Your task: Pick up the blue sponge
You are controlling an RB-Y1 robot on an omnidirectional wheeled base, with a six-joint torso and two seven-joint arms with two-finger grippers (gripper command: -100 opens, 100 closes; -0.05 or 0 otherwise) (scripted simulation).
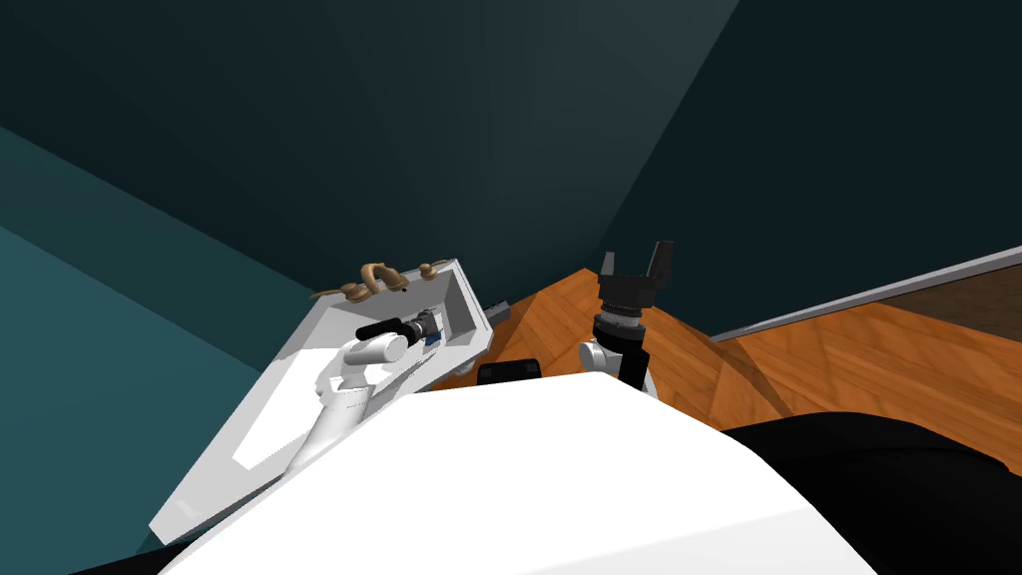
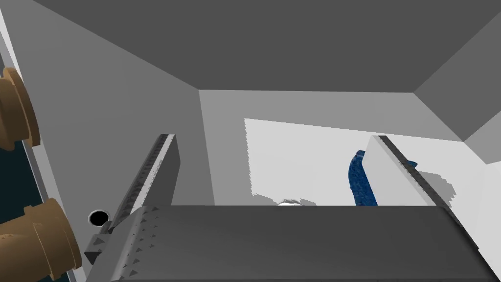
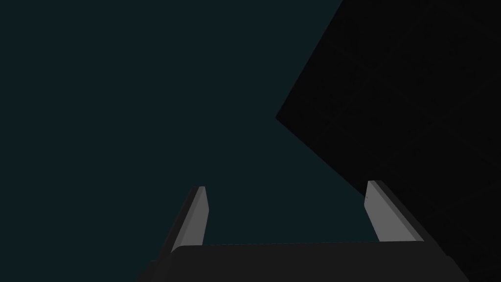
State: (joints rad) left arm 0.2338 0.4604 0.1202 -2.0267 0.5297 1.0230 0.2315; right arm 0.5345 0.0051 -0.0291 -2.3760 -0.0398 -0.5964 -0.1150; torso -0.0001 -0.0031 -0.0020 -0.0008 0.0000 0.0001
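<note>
1. Blue sponge (image 2: 359, 182) is pictured on the pale floor of a white-grey basin (image 2: 122, 98). It is partly hidden behind one finger of the left gripper (image 2: 271, 139), and a sliver of blue is seen on that finger's far side too.
2. The left gripper's fingers are held wide apart, w/ nothing gripped. Whether the finger touches the sponge can't be told.
3. In the head view, the left arm is shown reaching down into the basin's end, by the end wall.
4. Brass-coloured tap fittings (image 2: 17, 110) are mounted on the basin's rim, near the gripper. A small black hole (image 2: 99, 218) is set in the basin wall, just beside the other finger.
5. The right gripper (image 1: 635, 258) is held raised over a wood floor (image 1: 848, 359), well apart from the basin, w/ fingers spread wide & empty.
6. The basin is backed by a teal wall (image 1: 299, 120).
</note>
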